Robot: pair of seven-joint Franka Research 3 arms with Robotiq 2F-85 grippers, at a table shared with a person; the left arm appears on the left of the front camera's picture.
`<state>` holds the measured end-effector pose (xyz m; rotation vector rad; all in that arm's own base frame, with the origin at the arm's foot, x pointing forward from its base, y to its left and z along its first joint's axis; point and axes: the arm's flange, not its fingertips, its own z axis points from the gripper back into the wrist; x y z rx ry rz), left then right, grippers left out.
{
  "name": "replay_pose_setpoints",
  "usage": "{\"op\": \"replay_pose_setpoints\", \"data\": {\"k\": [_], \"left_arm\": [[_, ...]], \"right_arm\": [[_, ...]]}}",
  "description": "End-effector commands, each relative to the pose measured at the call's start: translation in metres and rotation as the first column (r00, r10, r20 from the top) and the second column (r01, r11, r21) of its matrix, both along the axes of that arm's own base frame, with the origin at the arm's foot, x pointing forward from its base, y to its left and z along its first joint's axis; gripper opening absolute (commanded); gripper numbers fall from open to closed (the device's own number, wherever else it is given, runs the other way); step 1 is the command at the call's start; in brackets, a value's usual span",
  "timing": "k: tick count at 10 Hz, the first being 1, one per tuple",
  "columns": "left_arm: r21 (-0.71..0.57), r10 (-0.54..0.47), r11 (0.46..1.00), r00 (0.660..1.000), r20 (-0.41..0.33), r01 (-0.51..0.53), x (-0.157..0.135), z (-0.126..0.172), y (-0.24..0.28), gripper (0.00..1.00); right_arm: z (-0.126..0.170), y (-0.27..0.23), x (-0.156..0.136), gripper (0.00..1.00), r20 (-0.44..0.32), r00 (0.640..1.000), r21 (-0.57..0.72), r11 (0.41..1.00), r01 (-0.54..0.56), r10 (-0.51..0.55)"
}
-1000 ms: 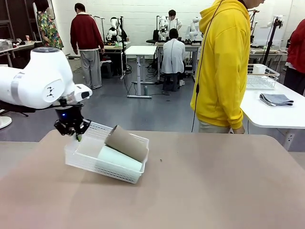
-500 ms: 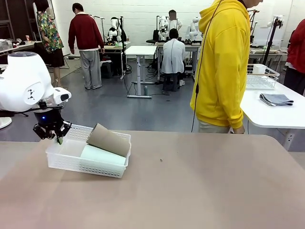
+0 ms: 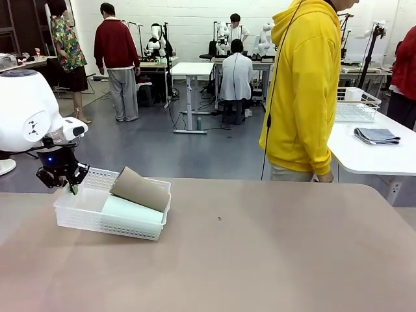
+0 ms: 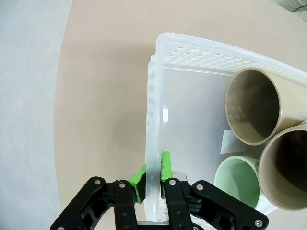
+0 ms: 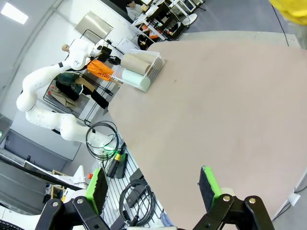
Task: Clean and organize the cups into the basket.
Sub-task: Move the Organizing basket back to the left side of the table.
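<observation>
The white mesh basket [image 3: 91, 223] sits at the table's left end, and my left gripper [image 3: 63, 184] is shut on its left rim. In the left wrist view the green pads [image 4: 165, 165] pinch the basket's [image 4: 206, 48] thin wall. Three cups lie on their sides inside, open mouths toward the camera: two brown cups [image 4: 253, 106] [image 4: 287, 168] and one mint cup [image 4: 237, 180]. From the front I see a brown cup [image 3: 140, 189] resting on top of the mint cup [image 3: 132, 212]. My right gripper [image 5: 153, 188] hangs open high above the table, far from the basket [image 5: 152, 63], holding nothing.
A person in a yellow hoodie [image 3: 302, 91] stands at the far edge, right of centre. A second table at the right carries a white wire rack [image 3: 356, 104] and a folded grey cloth [image 3: 377, 135]. The brown tabletop [image 3: 273, 247] stretches bare to the right of the basket.
My left gripper has pulled the basket with its cups leftward across the table, and the basket now sits flatter than a second ago. The right gripper stays open.
</observation>
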<state>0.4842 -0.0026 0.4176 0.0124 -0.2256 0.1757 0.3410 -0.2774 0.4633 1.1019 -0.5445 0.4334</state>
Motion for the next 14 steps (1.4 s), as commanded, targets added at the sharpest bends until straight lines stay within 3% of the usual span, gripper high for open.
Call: {"op": "replay_pose_setpoints", "data": {"k": [1,6,14], "left_arm": [[0.000,0.002,1.000,1.000,-0.010,-0.002,0.000,-0.001,0.000,0.05],[0.000,0.001,1.000,1.000,-0.005,-0.001,0.000,-0.001,0.000,0.05],[0.141,0.046,0.989,0.998,-0.041,-0.040,0.033,-0.045,0.052,0.05]], "right_arm": [[0.001,0.001,0.000,1.00,-0.001,1.000,0.001,1.000,-0.005,0.005],[0.001,0.001,0.000,1.00,-0.001,1.000,0.001,1.000,-0.005,0.005],[0.001,0.001,0.000,1.00,-0.001,1.000,0.001,1.000,-0.005,0.005]]}}
